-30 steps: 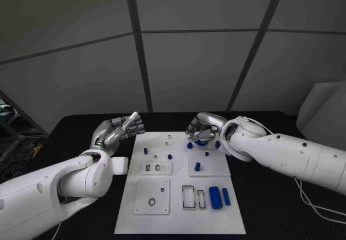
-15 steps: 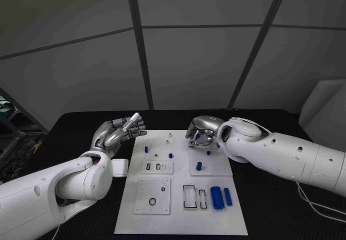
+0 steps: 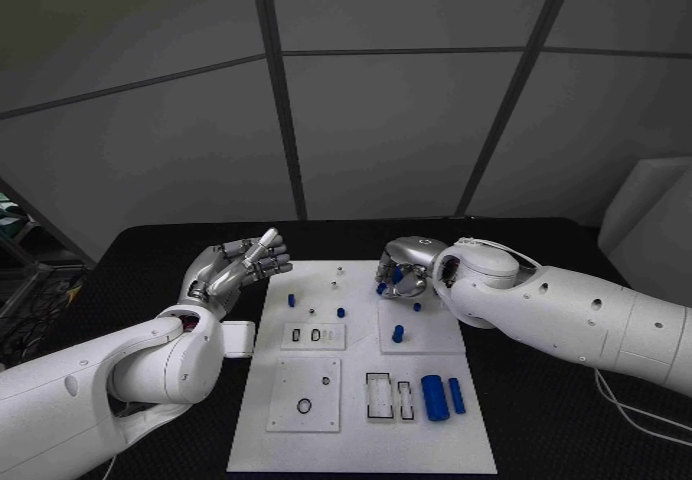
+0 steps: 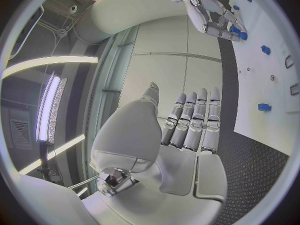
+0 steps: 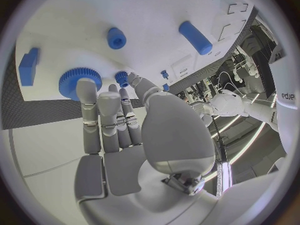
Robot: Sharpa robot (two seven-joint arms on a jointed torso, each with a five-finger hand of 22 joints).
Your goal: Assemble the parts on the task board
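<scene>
The blue gear [image 5: 80, 80], a round toothed part, lies on the white task board [image 3: 361, 440] at its far right corner, and the right robot hand [image 3: 402, 272] is directly over it. In the right wrist view the fingertips [image 5: 86, 92] reach the gear's near rim, with a small blue peg [image 5: 122, 77] just beside them; whether they touch or have any grip on it cannot be told, and the fingers are bent down toward the board and close together with nothing seen held. The gear lies flat, with no long axis to line up, so the coming move likely turns on closing the fingers round its rim from above. A blue cylinder [image 5: 195, 37] lies farther along the board, well apart from that hand. The left robot hand [image 3: 238, 262] is raised beside the board's far left corner over the black worktop [image 3: 562, 420], fingers close together and holding nothing, so the right hand is plainly the nearer.
</scene>
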